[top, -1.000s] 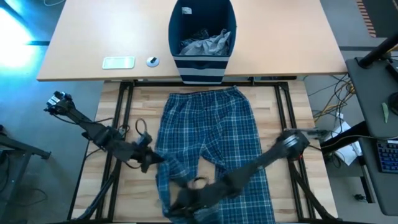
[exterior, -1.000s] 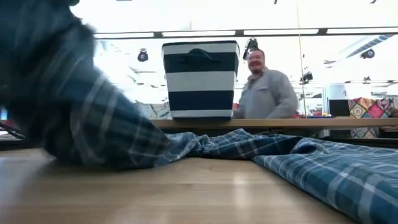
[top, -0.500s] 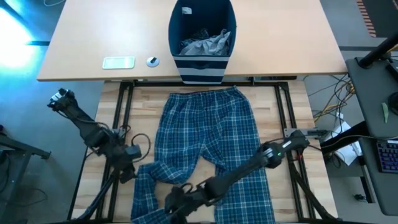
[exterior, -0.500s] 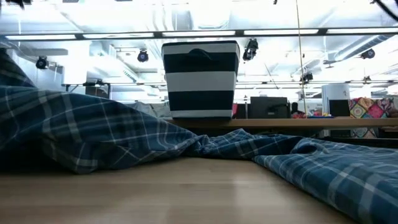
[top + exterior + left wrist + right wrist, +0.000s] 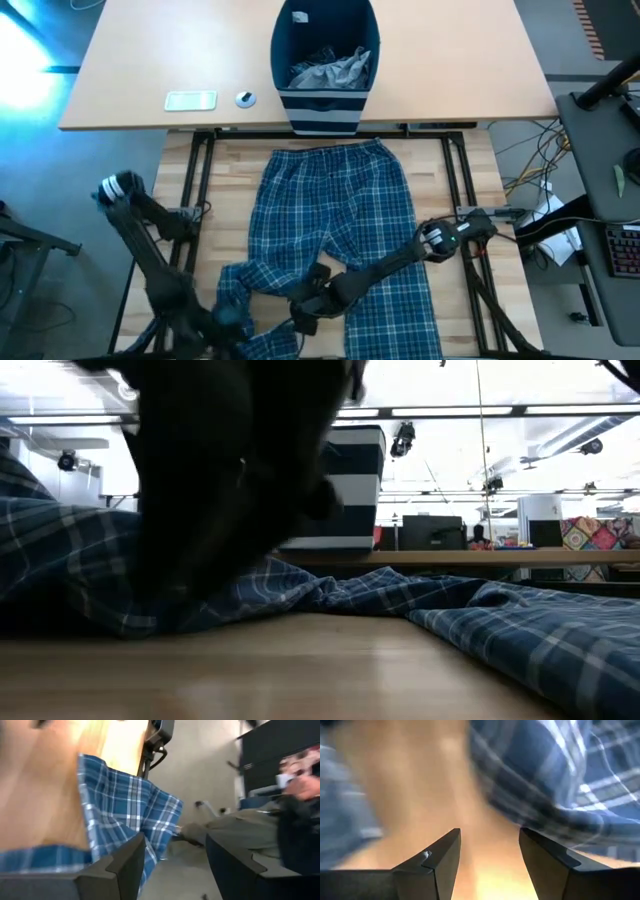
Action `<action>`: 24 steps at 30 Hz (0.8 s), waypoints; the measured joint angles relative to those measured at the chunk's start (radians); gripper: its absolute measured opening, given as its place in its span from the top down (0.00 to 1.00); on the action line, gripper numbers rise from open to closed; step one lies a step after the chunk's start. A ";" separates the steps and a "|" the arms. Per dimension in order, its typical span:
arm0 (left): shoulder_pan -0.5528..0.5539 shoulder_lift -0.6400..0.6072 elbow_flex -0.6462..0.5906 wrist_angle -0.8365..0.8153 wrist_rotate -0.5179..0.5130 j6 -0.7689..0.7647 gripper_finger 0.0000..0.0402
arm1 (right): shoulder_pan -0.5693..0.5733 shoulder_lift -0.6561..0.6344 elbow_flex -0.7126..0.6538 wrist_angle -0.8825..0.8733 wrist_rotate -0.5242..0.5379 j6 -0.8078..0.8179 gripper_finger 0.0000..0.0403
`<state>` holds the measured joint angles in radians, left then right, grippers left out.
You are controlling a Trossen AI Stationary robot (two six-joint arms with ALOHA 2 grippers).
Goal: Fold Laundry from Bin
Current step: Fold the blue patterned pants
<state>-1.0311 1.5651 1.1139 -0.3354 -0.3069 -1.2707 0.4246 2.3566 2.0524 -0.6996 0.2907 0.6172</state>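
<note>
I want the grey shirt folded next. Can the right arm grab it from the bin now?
Probably not yet: the right gripper hangs open low over the plaid trousers, while the grey shirt lies inside the bin beyond them.

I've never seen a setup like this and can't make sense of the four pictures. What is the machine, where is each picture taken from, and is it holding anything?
Two dark robot arms work at a wooden table. One picture looks straight down, one looks level across the tabletop, and two come from cameras on the wrists. Blue plaid trousers lie spread out; the striped bin behind holds grey cloth. The left gripper is at the near table edge, the right gripper over the trouser legs. Both have their jaws open and hold nothing.
</note>
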 joint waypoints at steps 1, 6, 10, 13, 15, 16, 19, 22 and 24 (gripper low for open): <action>0.005 0.048 0.035 -0.009 0.000 0.003 0.52 | -0.011 0.000 -0.006 -0.005 0.020 -0.024 0.51; 0.015 0.271 0.191 -0.038 -0.021 -0.001 0.52 | -0.107 -0.021 0.032 -0.020 0.119 -0.225 0.51; 0.012 0.394 0.276 -0.076 -0.002 -0.087 0.52 | -0.168 -0.066 0.096 -0.123 0.155 -0.350 0.51; 0.002 0.464 0.319 -0.074 0.008 -0.160 0.52 | -0.164 -0.165 0.116 -0.140 0.153 -0.380 0.51; -0.002 0.516 0.345 -0.078 0.028 -0.213 0.55 | -0.151 -0.238 0.116 -0.132 0.128 -0.368 0.51; -0.002 0.542 0.360 -0.080 0.046 -0.225 0.58 | -0.139 -0.272 0.111 -0.126 0.118 -0.350 0.51; -0.002 0.607 0.411 -0.092 0.101 -0.234 0.75 | -0.096 -0.344 0.090 -0.128 0.111 -0.320 0.51; -0.002 0.625 0.465 -0.113 0.134 -0.219 0.95 | -0.031 -0.386 0.061 -0.131 0.110 -0.281 0.51; -0.012 0.618 0.508 -0.143 0.134 -0.186 0.97 | 0.015 -0.395 0.054 -0.118 0.110 -0.259 0.51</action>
<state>-1.0431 2.1836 1.6223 -0.4785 -0.1726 -1.4563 0.4396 1.9614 2.1060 -0.8178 0.4008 0.3582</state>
